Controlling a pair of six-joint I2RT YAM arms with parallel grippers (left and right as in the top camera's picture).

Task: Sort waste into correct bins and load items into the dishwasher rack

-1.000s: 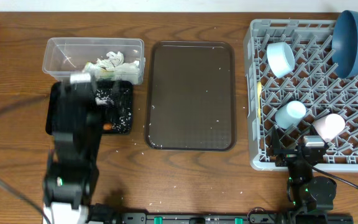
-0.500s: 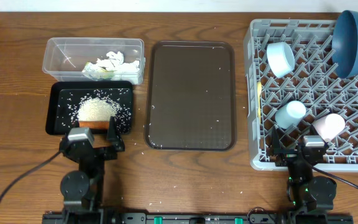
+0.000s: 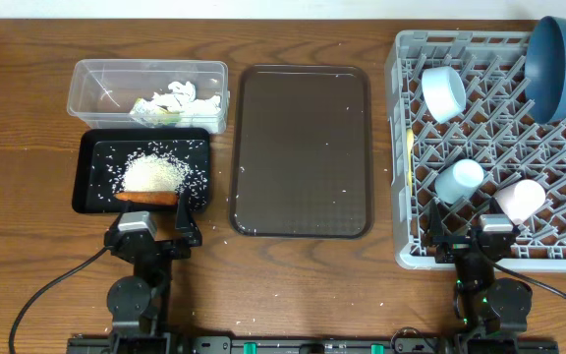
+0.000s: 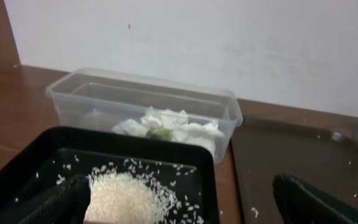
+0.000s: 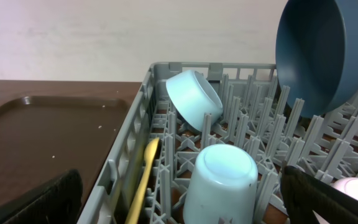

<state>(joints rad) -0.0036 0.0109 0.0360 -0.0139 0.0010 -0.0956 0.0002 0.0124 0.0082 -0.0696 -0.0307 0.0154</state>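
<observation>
**Ana:** Where are the two grippers, and do they hold something?

**Ben:** The left gripper (image 3: 153, 234) is at the near edge of the table (image 3: 28, 147), at about 7 o'clock from its centre and just at 6 o'clock of the black tray (image 3: 82, 182). Its jaws stand wide apart and nothing is between them. The right gripper (image 3: 465, 238) is at about 5 o'clock, at the near wall of the dishwasher rack (image 3: 397, 118). It is also spread wide and empty.

**Ana:** And the waste?

**Ben:** The clear tub (image 3: 96, 74) is at 10 o'clock, just beside the black tray on its 12 o'clock side. Inside it lie the crumpled paper wrappers (image 4: 173, 119) and the yellow-green packet (image 4: 162, 133), toward the tub's 3 o'clock end. The rice (image 3: 153, 174) makes a heap in the middle of the black tray, with loose grains around it. The carrot piece (image 3: 147, 198) lies at 6 o'clock of the heap. A few grains are scattered on the brown serving tray (image 3: 303, 147), which is between the bins and the rack.

**Ana:** The dishes?

**Ben:** All are in the rack. The dark blue bowl (image 3: 556, 64) stands on its edge at 1 o'clock. The light blue bowl (image 3: 444, 93) is tilted at 10 o'clock. The light blue cup (image 3: 459, 180) is at 7 o'clock with its bottom up, and the pink cup (image 3: 519, 200) is near it, at its 4 o'clock. The yellow spoon (image 5: 143, 180) lies along the rack's 9 o'clock wall.
</observation>
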